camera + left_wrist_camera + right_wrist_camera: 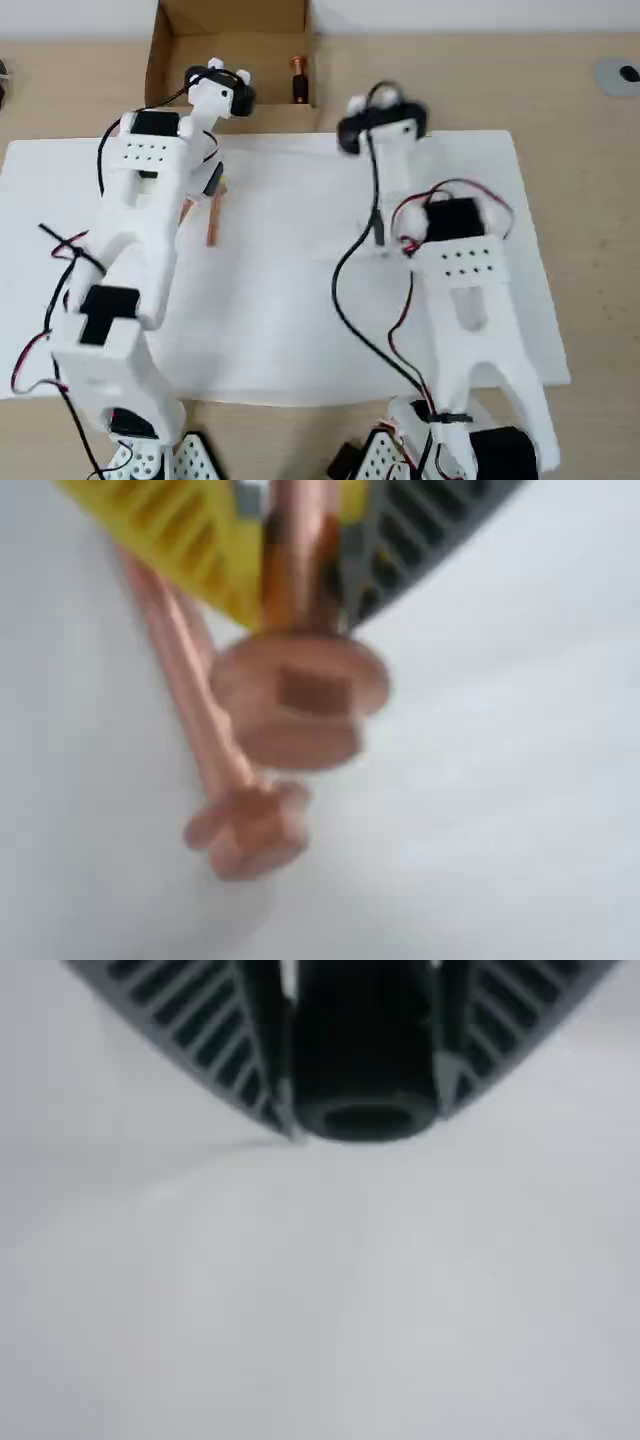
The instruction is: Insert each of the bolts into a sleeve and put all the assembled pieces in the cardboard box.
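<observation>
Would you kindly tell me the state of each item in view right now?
Left end effector: shut on bolt.
Right end effector: shut on sleeve, sleeve empty.
Second bolt: bare, no sleeve.
Box: open, one assembled piece inside.

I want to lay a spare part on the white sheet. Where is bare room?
Bare: the sheet between the left gripper and the right gripper, and its far left corner. Crowded: right around the bolt and the sleeve they hold.
</observation>
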You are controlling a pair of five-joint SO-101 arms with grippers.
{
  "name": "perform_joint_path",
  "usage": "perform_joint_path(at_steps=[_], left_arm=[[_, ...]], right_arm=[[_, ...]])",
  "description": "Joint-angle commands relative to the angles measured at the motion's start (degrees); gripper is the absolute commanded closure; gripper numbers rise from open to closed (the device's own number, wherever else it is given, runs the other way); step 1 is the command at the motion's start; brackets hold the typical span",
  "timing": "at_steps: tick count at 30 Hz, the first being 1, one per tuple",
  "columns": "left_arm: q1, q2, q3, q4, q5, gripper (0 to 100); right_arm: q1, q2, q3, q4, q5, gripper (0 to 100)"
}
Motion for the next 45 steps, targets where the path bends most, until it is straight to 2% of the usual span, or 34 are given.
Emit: perform_joint_path(at_steps=[1,7,11,13,18,23,25,28,32,36,40,45], left_arm=[[-0.18,-8.22,2.55,0.0,0.62,99],[-0.09,-18.68,10.99,0.0,0.62,99],[-0.18,-28.7,16.79,0.09,0.35,99],[-0.18,-34.33,19.69,0.09,0.35,99],[-0.09,-45.67,25.49,0.18,0.53,98],[-0.09,-52.26,27.87,4.31,0.62,98],[-0.09,-54.11,27.52,5.8,0.62,98],[-0.35,-57.89,27.6,6.51,1.58,98],[-0.53,-62.46,28.4,7.21,2.2,99],[-0.53,-64.22,29.89,8.18,2.2,99],[-0.53,-64.31,29.98,8.0,2.2,98],[-0.26,-64.57,29.89,7.91,2.2,98]], right_arm=[[-0.66,-1.71,3.82,-7.12,2.64,98.7],[-3.03,-1.63,20.35,-27.52,11.43,98.7],[0.92,-1.63,28.79,-38.33,12.04,98.7],[2.59,-1.63,30.46,-40.0,13.8,98.7],[2.77,-1.63,32.31,-39.91,21.01,98.7],[3.47,-2.07,34.24,-40.09,27.43,98.7],[4.88,-2.15,32.92,-40.18,26.11,98.7],[7.43,-4.09,28.88,-40.0,19.08,98.7],[9.54,-13.23,24.92,-40.0,12.92,98.8],[9.63,-27.12,23.34,-39.03,11.6,98.8],[9.01,-42.15,22.37,-31.65,10.2,98.8],[7.43,-49.01,28.79,-25.93,13.63,98.8]])
